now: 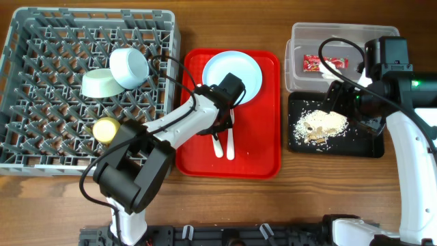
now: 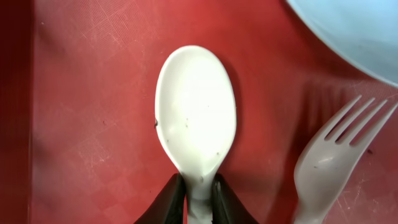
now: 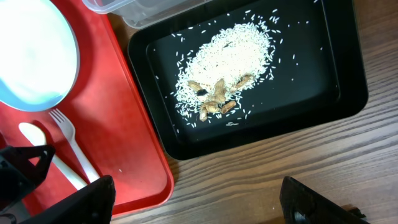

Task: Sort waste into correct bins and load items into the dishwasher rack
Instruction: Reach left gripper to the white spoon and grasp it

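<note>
My left gripper is part open around the neck of the white spoon, which lies on the red tray beside the white fork. The white plate sits at the tray's far end. From overhead, the left gripper is over the spoon. My right gripper is open and empty above the black tray, which holds the rice-like scraps. The red-and-white wrapper lies in the clear tub.
The grey rack at the left holds a pale blue bowl, a pale green bowl and a yellow-green cup. The red tray lies between the rack and the black tray.
</note>
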Available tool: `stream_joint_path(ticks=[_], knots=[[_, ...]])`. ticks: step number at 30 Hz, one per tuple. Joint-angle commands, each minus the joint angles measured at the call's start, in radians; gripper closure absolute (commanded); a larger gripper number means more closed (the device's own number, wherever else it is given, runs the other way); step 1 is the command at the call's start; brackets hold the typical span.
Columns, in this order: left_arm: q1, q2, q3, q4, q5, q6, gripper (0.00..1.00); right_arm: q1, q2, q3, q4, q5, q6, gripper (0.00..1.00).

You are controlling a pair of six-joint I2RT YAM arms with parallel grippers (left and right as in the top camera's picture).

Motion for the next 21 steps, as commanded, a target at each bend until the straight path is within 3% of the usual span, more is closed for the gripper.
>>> stream_joint_path(ticks=[1, 9, 15, 21], knots=[[-0.005, 0.012, -0.006, 0.003, 0.014, -0.006, 0.85, -0.002, -0.011, 0.000, -0.005, 0.013, -0.008, 0.15], [-0.005, 0.013, -0.009, 0.003, 0.014, -0.006, 0.78, -0.002, -0.011, 0.000, -0.004, 0.013, -0.008, 0.15], [-0.005, 0.013, -0.099, 0.092, 0.073, -0.006, 0.76, -0.002, -0.011, 0.000, -0.004, 0.013, -0.010, 0.15], [0.000, 0.011, -0.099, 0.093, 0.071, 0.003, 0.89, -0.002, -0.011, 0.000, -0.005, 0.013, -0.011, 0.14]])
